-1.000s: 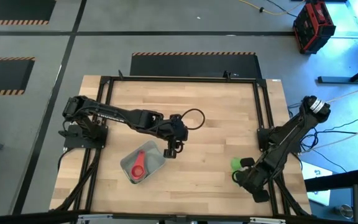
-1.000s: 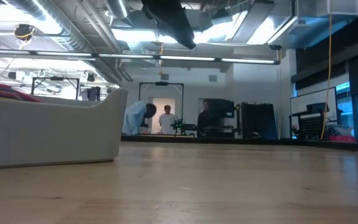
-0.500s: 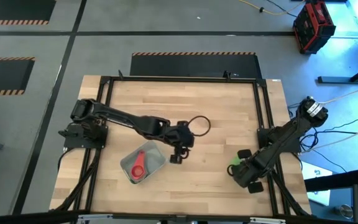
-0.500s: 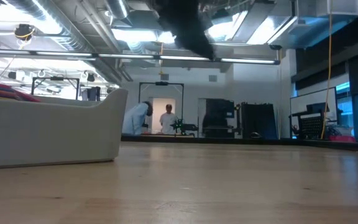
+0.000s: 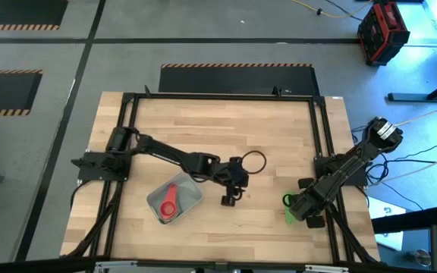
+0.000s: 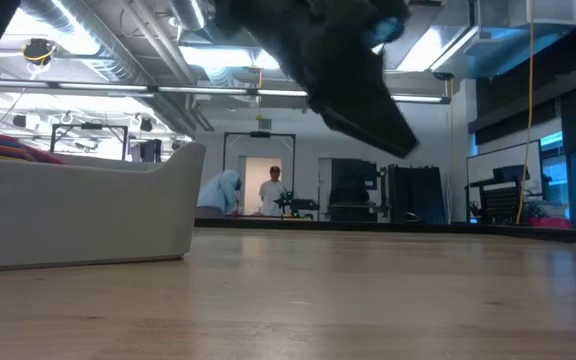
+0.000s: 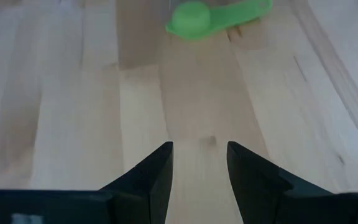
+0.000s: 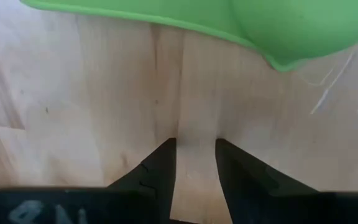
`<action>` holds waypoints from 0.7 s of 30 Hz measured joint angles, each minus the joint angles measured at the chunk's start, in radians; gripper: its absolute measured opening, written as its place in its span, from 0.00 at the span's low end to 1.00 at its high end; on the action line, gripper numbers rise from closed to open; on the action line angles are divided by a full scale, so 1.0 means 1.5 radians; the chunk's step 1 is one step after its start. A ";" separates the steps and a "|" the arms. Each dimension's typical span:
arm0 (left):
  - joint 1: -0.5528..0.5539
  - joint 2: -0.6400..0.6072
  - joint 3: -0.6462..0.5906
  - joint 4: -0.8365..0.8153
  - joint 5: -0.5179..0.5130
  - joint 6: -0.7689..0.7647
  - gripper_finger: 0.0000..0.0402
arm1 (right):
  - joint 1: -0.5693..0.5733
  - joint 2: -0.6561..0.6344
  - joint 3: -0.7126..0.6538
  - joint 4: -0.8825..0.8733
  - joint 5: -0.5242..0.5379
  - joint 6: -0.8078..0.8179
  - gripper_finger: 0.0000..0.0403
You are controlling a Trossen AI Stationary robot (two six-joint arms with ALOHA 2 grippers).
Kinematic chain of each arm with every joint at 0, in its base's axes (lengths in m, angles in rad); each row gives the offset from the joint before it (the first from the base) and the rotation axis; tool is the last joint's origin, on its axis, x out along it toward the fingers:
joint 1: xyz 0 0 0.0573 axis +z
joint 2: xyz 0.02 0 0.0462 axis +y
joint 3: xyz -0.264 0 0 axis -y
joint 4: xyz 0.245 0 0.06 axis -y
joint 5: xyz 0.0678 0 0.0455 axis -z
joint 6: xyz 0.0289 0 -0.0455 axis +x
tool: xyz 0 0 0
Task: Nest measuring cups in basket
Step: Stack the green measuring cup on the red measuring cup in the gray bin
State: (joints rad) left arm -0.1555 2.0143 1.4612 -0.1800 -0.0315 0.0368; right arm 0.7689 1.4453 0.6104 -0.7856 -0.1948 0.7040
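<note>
The green measuring cup (image 5: pixel 289 212) lies on the wood near the table's right edge, bowl and flat handle both down. My right gripper (image 8: pixel 194 163) is open just behind it, and the cup (image 8: pixel 278 25) fills the picture ahead of its fingers. My left gripper (image 5: pixel 230 199) hovers open over the table's middle, between the basket and the green cup (image 7: pixel 219 15). The pale basket (image 5: pixel 190 199) sits left of the middle with a pink-red cup (image 5: pixel 168 203) lying on top inside it. The other cups cannot be made out.
A black frame rail (image 5: pixel 321 144) runs along the table's right side beside the right arm. Bare wood (image 5: pixel 234 136) stretches across the far half. In the low view the basket's wall (image 6: pixel 88 210) stands at the left and people show far off in the room.
My left gripper has travelled from beside the basket toward the table's right edge and a little toward the near edge, closing on the green cup. The left arm has stretched out with it. My right arm has shifted slightly by the green cup.
</note>
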 joint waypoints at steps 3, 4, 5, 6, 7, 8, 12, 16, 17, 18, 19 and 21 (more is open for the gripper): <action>0.000 0.025 0.000 0.041 0.000 0.000 0.36 | -0.004 0.000 0.000 0.003 0.004 -0.004 0.30; 0.000 0.033 0.000 0.055 0.000 0.000 0.36 | -0.005 0.000 0.000 0.003 0.003 -0.006 0.30; 0.000 0.038 0.000 0.062 0.000 0.000 0.36 | -0.006 0.001 0.000 0.005 0.003 -0.007 0.30; 0.000 0.041 0.000 0.060 0.000 0.000 0.36 | -0.008 0.001 0.000 0.005 0.004 -0.009 0.30; 0.000 0.044 0.000 0.062 0.000 0.000 0.36 | -0.010 0.001 0.000 0.006 0.003 -0.009 0.30; 0.000 0.047 0.000 0.069 0.000 0.000 0.36 | -0.012 0.001 -0.001 0.007 0.002 -0.009 0.30; 0.000 0.051 0.000 0.068 0.000 0.000 0.36 | -0.022 0.001 -0.001 0.013 -0.001 -0.009 0.30; 0.000 0.050 0.000 0.074 0.000 0.000 0.36 | -0.034 0.001 0.001 0.014 -0.003 -0.009 0.30; 0.000 0.050 0.000 0.079 0.000 0.000 0.36 | -0.038 0.002 0.004 0.013 -0.002 -0.010 0.30; 0.000 0.050 0.001 0.085 0.000 0.000 0.36 | -0.041 0.003 0.008 0.012 -0.001 -0.013 0.30; 0.000 0.050 0.001 0.089 0.000 0.000 0.36 | -0.044 0.004 0.013 0.011 0.002 -0.015 0.30; 0.000 0.050 0.001 0.087 0.000 0.000 0.36 | -0.049 0.005 0.023 0.011 0.016 -0.022 0.30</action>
State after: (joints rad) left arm -0.1555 2.0899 1.4620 -0.0492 -0.0319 0.0369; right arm 0.6958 1.4529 0.6451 -0.7695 -0.1712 0.6706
